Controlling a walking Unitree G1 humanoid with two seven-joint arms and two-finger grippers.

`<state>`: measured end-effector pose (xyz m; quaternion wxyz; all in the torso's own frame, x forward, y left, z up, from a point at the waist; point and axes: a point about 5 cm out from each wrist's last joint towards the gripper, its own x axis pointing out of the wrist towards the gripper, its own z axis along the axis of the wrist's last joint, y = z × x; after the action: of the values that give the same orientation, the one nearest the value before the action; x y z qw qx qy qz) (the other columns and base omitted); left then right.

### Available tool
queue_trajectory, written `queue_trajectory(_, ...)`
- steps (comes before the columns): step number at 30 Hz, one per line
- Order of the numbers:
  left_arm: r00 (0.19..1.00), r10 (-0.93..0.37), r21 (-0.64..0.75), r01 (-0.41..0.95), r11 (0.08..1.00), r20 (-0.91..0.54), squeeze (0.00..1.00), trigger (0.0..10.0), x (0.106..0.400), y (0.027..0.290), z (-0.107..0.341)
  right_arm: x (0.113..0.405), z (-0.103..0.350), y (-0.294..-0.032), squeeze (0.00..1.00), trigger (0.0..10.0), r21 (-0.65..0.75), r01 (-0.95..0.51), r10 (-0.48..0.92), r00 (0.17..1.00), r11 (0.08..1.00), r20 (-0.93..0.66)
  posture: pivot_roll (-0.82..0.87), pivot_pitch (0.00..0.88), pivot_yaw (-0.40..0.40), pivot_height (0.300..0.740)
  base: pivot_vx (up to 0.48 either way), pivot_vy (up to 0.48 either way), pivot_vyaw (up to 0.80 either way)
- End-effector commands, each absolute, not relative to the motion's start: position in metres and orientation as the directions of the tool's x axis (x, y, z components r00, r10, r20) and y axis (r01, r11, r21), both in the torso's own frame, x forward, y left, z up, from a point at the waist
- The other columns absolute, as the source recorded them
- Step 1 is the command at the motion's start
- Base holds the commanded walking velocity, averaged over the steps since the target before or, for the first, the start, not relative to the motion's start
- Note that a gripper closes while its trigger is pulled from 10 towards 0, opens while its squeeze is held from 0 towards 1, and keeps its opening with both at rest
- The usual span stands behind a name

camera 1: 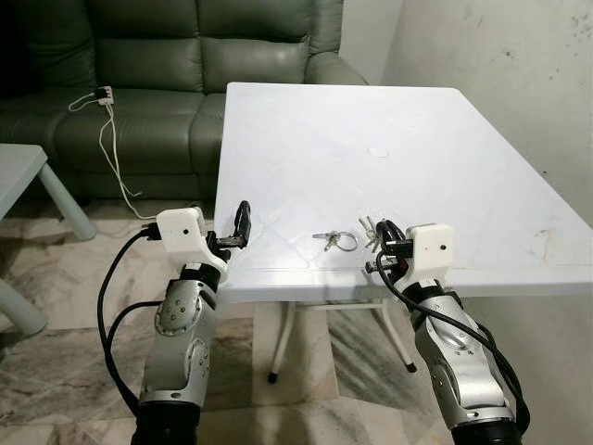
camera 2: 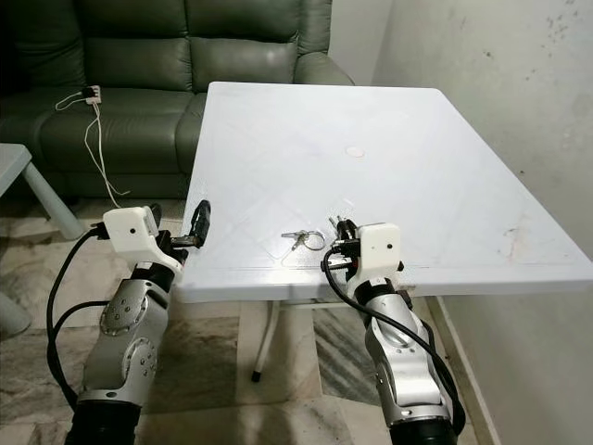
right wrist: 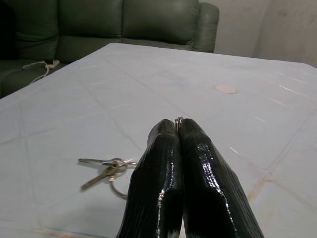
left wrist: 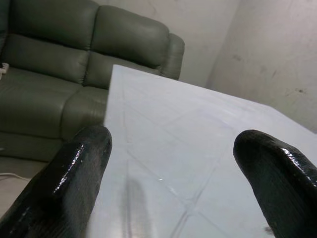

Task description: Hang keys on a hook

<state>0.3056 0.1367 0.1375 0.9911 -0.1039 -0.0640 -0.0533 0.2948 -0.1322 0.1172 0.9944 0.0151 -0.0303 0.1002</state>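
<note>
Gripping a key ring (right wrist: 178,119), right pincer (right wrist: 178,130) near table (camera 1: 463,176) edge.

No words, labels or numbers can be read — none legible.

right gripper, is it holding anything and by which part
The right gripper has its jaws shut on a key ring, pinched at the ring's edge. The left gripper holds nothing.

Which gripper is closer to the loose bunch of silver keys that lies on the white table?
The right gripper: it is just beside the loose bunch of silver keys, shut on a metal ring. The left gripper is open at the white table's left edge, farther away.
</note>
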Motion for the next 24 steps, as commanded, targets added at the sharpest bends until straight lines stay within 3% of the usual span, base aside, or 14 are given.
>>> queue_trajectory(1, 0.982, -0.114, -0.197, 0.142, 0.970, 0.148, 0.00, 10.0, 0.3052, 0.1327, 0.1402, 0.2949, 0.1222, -0.1351, 0.00, 10.0, 0.019, -0.196, 0.194, 0.978, 0.980, 0.078, -0.03, 0.000, -0.077, 0.740, 0.000, -0.480, -0.78)
queue_trajectory(24, 0.986, -0.100, -0.206, 0.126, 0.970, 0.131, 0.00, 10.0, 0.3048, 0.1332, 0.1380, 0.2934, 0.1219, -0.1341, 0.00, 10.0, 0.020, -0.202, 0.200, 0.977, 0.979, 0.070, -0.04, 0.000, -0.079, 0.740, 0.000, -0.033, -0.78)
